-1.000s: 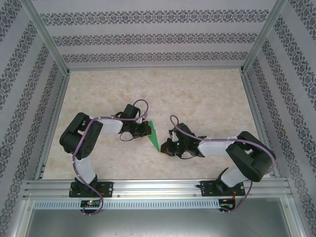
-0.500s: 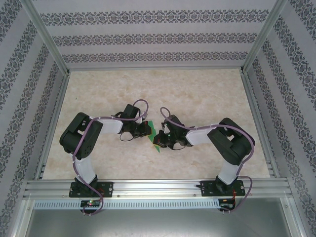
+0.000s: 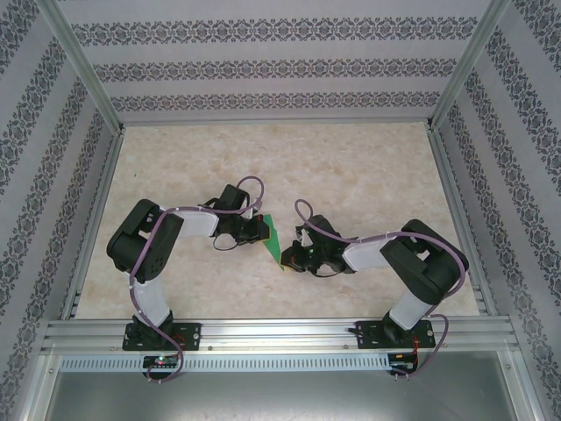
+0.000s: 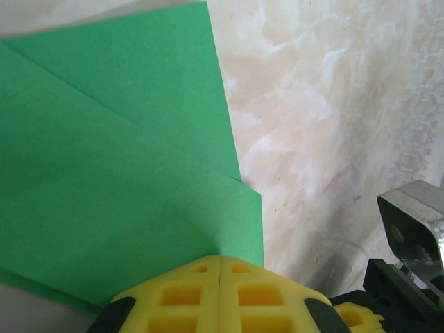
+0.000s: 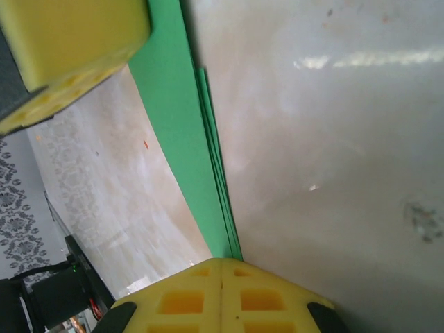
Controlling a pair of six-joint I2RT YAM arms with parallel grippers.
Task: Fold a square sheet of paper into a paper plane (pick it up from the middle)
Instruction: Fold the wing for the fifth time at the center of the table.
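The square sheet of paper (image 3: 276, 241) is bright green and folded into a narrow pointed shape with creases, lying mid-table between both arms. My left gripper (image 3: 261, 230) is shut, its yellow fingertips (image 4: 220, 277) resting on the sheet's (image 4: 125, 173) near edge, with layered flaps spreading ahead of them. My right gripper (image 3: 288, 254) is shut on the sheet (image 5: 184, 139). Its stacked edges run straight into the seam between the right fingertips (image 5: 222, 277). A left finger (image 5: 69, 41) shows at the far end of the sheet in the right wrist view.
The pale marble-patterned table (image 3: 368, 175) is walled by patterned panels and aluminium posts. A metal rail (image 3: 280, 333) runs along the near edge by the arm bases. Part of the right arm's metal bracket (image 4: 416, 222) shows at the left wrist view's right edge.
The right arm swung left toward the sheet, then eased back right and nearer with its elbow folded in. The sheet looks about the same length from above. The left arm stayed put.
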